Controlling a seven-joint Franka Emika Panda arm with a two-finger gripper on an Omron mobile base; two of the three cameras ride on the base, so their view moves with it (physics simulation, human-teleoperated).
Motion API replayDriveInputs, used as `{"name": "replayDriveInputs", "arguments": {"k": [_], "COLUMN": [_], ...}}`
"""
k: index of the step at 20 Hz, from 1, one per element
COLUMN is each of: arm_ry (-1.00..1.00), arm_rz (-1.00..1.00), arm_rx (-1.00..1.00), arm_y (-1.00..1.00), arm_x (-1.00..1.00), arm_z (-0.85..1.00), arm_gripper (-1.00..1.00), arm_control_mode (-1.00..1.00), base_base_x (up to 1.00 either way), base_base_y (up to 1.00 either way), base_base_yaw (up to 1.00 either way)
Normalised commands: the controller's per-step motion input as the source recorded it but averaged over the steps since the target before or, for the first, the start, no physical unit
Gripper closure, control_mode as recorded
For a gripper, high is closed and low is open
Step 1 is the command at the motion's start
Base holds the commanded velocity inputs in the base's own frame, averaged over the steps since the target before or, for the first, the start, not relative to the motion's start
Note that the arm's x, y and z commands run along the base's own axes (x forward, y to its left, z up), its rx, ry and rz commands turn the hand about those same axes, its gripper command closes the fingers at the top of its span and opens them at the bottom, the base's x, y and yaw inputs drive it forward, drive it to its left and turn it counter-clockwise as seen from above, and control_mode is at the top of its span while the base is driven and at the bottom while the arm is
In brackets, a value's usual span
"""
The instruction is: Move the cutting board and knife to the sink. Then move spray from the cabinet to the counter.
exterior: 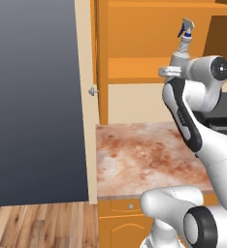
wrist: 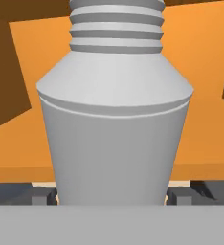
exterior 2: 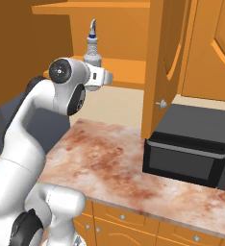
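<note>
Gripper: the gripper (wrist: 112,198) is up at the wall cabinet's shelf; its jaws stand spread wide, one dark finger tip (wrist: 41,197) on each side of the spray bottle's body at the bottom of the hand view.
Grip: the tips hold the bottle; the bottle sits between them, very close to the hand camera.
Spray, look: the spray (exterior: 183,44) has a pale grey cylindrical body, a sloped shoulder, a ribbed neck, and a blue-and-white trigger nozzle on top.
Spray, place: it is held in the air in front of the cabinet (exterior: 135,34), partly hidden by the white wrist in both base views.
Spray, axis: upright, long axis vertical; the nozzle leans toward the left in the left base view, and I cannot tell its heading beyond that.
Arm: the white arm (exterior 2: 35,125) reaches up from the base to the shelf, its wrist level with the bottle's body.
Cabinet door: an open orange door (exterior 2: 162,62) with a small silver knob hangs to the right of the shelf in the right base view.
Counter: the marbled counter (exterior: 139,157) lies below the shelf.
Microwave: a dark microwave (exterior 2: 191,151) sits on the counter, off to the arm's right.
Left side: a tall dark grey panel (exterior: 35,101) stands beside the counter.
</note>
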Motion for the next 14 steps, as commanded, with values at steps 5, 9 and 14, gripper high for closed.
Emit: {"name": "replayDriveInputs", "arguments": {"k": [5,9,14], "arm_ry": [-0.11,-0.05,0.00], "arm_rz": [0.00,0.00,0.00], "arm_rx": [-0.04,-0.12,-0.13], "arm_y": [0.08,0.07,0.08], "arm_x": [-0.44,-0.29,-0.09], "arm_z": [-0.12,-0.21,-0.27], "arm_gripper": [1.00,1.00,1.00], "arm_control_mode": [-1.00,-1.00,-1.00], "base_base_x": [0.00,0.00,0.00], "base_base_y": [0.00,0.00,0.00], "base_base_yaw": [0.00,0.00,0.00]}}
